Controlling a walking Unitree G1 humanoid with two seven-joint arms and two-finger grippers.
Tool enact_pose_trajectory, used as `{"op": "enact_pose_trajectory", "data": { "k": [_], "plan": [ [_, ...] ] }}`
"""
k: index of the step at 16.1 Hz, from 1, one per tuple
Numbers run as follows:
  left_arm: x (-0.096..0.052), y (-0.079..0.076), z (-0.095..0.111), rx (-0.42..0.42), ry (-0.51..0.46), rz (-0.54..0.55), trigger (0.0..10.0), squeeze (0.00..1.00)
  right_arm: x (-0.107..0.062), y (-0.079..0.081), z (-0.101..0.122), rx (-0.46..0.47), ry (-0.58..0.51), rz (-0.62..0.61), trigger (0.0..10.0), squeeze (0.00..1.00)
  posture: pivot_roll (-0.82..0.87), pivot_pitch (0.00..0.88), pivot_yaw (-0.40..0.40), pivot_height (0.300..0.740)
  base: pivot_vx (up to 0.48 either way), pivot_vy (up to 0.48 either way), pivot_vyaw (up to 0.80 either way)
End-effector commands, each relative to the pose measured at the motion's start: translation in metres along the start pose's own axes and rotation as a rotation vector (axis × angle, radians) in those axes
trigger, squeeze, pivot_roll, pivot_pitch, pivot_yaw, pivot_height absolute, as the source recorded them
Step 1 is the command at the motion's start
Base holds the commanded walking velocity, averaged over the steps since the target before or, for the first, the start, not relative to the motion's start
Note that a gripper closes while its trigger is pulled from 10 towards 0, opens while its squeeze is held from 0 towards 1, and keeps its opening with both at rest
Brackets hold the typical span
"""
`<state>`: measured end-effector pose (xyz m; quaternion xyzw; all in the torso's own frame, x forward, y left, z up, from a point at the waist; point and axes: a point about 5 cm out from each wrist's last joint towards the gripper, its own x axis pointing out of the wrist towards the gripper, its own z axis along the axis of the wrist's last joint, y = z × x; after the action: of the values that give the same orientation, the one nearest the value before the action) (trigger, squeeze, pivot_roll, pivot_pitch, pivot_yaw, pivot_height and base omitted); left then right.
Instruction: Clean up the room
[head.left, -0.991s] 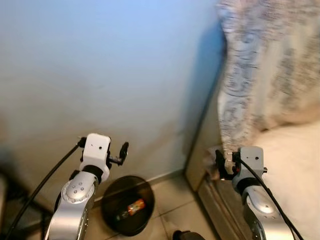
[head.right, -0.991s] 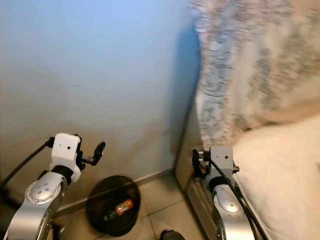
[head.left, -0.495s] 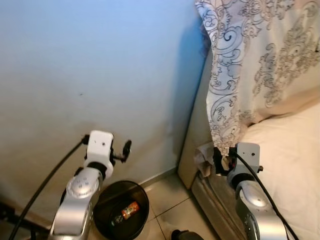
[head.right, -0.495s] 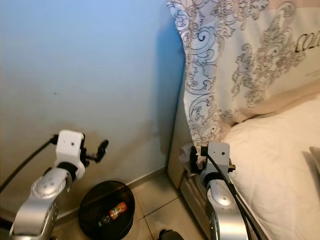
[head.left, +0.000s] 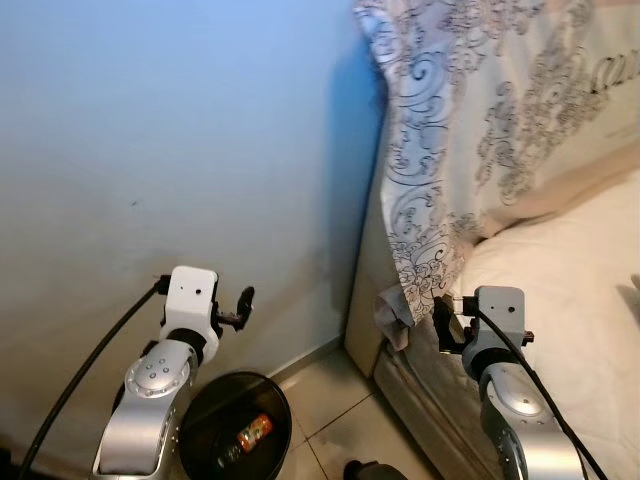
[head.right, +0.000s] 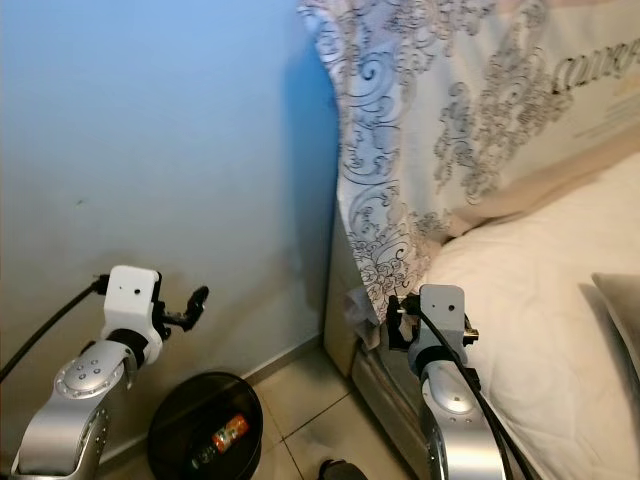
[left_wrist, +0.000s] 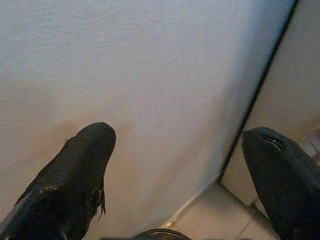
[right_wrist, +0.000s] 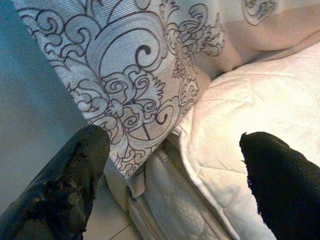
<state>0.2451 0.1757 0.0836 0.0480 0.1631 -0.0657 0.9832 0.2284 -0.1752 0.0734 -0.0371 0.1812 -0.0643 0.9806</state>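
Facing a corner between wall (head.left: 150, 150) and bed (head.left: 570, 250), you hold both arms raised. Left gripper (left_wrist: 180, 170): jaws spread wide, empty, aimed at the wall. Right gripper (right_wrist: 175, 175): jaws likewise apart, empty, aimed at the patterned cloth (head.left: 480, 120) and mattress edge (right_wrist: 165, 195). Black bin (head.left: 235, 435): on the tiled floor (head.left: 330, 400) below your left arm, holding a small orange-labelled item (head.left: 256, 431) whose long axis runs diagonally. A crumpled scrap (head.left: 392, 312) sits at the bed corner, just beside the right gripper, which is the nearer arm; the bin lies to its left and lower
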Motion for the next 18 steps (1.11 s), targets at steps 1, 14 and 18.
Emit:
{"op": "enact_pose_trajectory", "data": {
  "k": [1, 14, 18],
  "plan": [
    [0.000, -0.003, 0.004, 0.001, -0.010, -0.026, 10.0, 0.00, 0.000, -0.004, 0.010, -0.005, -0.031, -0.008, 10.0, 0.00, -0.02, 0.000, 0.011, 0.740, 0.000, 0.000, -0.80],
    [0.012, 0.000, 0.024, 0.055, -0.072, 0.032, 10.0, 0.00, 0.008, -0.008, 0.011, 0.009, -0.020, -0.077, 10.0, 0.00, 0.00, 0.000, 0.001, 0.740, 0.000, 0.000, -0.80],
    [0.014, -0.011, 0.024, 0.061, -0.081, 0.009, 10.0, 0.00, 0.010, -0.005, 0.012, -0.008, -0.021, -0.082, 10.0, 0.00, 0.00, 0.000, 0.000, 0.740, 0.000, 0.000, -0.72]
  ]
}}
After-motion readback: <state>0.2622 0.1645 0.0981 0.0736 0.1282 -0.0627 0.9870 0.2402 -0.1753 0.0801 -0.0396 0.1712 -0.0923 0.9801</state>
